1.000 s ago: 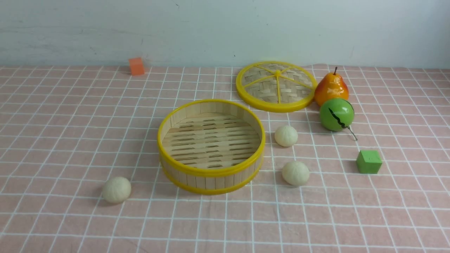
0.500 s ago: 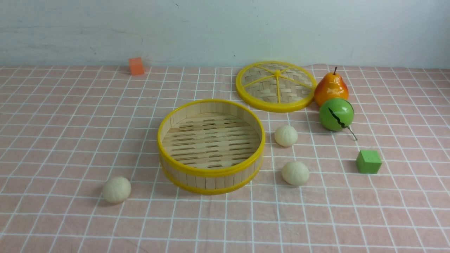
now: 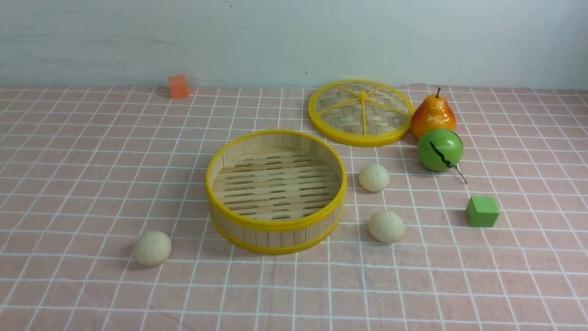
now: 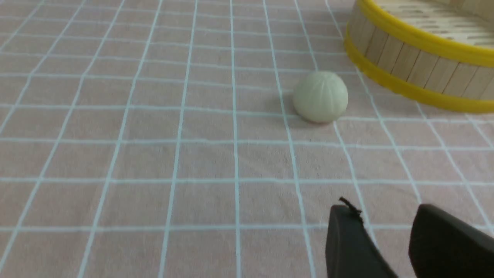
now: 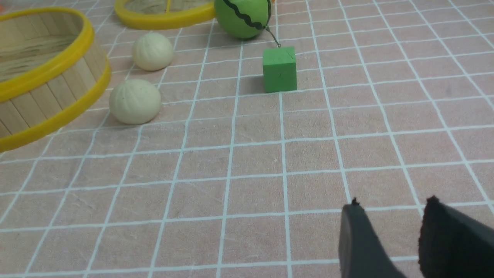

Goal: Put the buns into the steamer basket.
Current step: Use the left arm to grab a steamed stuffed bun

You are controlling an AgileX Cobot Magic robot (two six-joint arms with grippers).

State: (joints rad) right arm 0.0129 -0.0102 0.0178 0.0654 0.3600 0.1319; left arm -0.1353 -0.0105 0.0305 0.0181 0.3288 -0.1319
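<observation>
Although a second has passed, nothing on the tabletop has moved since the earlier front views. A pink checked tablecloth (image 3: 92, 184) covers the tabletop. The steamer basket (image 3: 275, 226) sits near the middle, its slotted slat floor bare.

All three buns lie outside it on the cloth. The left bun (image 3: 152, 248) rests apart from the basket's left side, toward the near edge. The nearer right bun (image 3: 386, 226) lies just beside the basket's right wall, not touching it. The farther right bun (image 3: 374, 177) lies a little beyond that one, toward the far edge.

The woven lid (image 3: 358, 140) lies flat toward the far edge, beyond the basket and to its right. A pear (image 3: 432, 117) stands just beside the lid's right rim, with a green ball (image 3: 439, 150) right in front of it. A green cube (image 3: 482, 211) sits closer to the right edge. An orange cube (image 3: 178, 86) sits at the far edge, on the left.

In the left wrist view, the left gripper (image 4: 384, 210) shows two dark fingers spread apart over the cloth, pinching nothing. The left bun lies ahead of it. In the right wrist view, the right gripper (image 5: 393, 202) is likewise spread and pinching nothing.
</observation>
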